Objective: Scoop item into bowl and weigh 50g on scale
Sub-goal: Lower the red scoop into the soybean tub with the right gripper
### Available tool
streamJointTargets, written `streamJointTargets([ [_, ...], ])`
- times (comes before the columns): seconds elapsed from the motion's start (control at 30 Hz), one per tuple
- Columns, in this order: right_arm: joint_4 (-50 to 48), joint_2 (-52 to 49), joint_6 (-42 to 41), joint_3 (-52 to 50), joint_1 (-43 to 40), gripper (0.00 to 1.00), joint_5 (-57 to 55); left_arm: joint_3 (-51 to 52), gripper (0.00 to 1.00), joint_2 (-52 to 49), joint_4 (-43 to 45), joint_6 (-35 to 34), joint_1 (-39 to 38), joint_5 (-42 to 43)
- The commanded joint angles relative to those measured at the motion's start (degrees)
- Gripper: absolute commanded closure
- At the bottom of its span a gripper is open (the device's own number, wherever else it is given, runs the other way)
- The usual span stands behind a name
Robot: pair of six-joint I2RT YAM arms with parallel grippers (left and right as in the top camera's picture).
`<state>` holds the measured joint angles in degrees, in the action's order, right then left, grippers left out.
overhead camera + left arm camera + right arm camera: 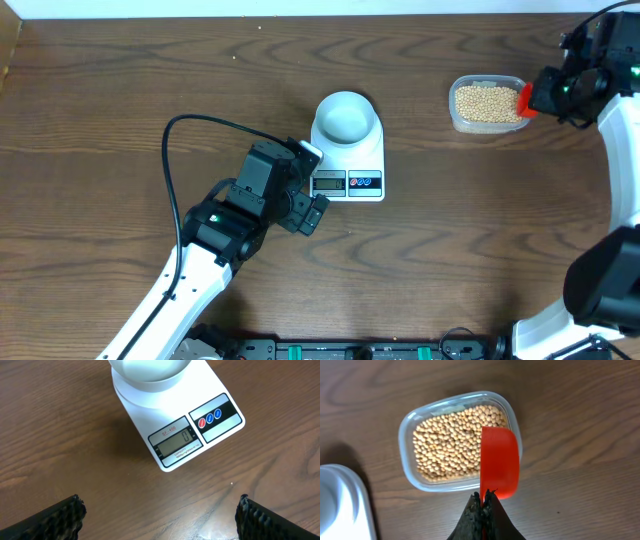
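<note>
Lighting was even and fairly bright, seemingly from overhead. A soft shadow lay beside the scale point(165, 412). The counter point(50, 435) showed a mild sheen. The bowl point(150, 370) looked slightly washed out. Focus was sharp throughout.

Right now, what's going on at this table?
The right gripper is shut on a red scoop, held over the right edge of the clear tub of beans. The bowl sits empty on the scale, whose display reads 0. The left gripper is open near the display end, holding nothing. No beans have been moved into the bowl yet.
</note>
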<state>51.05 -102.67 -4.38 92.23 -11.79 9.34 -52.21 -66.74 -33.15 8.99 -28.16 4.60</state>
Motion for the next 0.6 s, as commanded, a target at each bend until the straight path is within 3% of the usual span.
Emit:
streamJointTargets([
  [0.0, -0.7, -2.3, 3.4, 1.1, -0.2, 0.99, 1.2, -1.7, 0.02, 0.5, 0.0, -0.3, 0.2, 0.5],
  [0.3, -2.7, -8.4, 3.4, 1.1, -0.2, 0.99, 5.1, -1.7, 0.02, 0.5, -0.4, -0.3, 0.2, 0.5],
  [0.57, -4.7, -13.6, 3.2, 1.1, -0.2, 0.99, 17.0, -1.6, 0.02, 0.5, -0.6, -0.3, 0.2, 0.5],
])
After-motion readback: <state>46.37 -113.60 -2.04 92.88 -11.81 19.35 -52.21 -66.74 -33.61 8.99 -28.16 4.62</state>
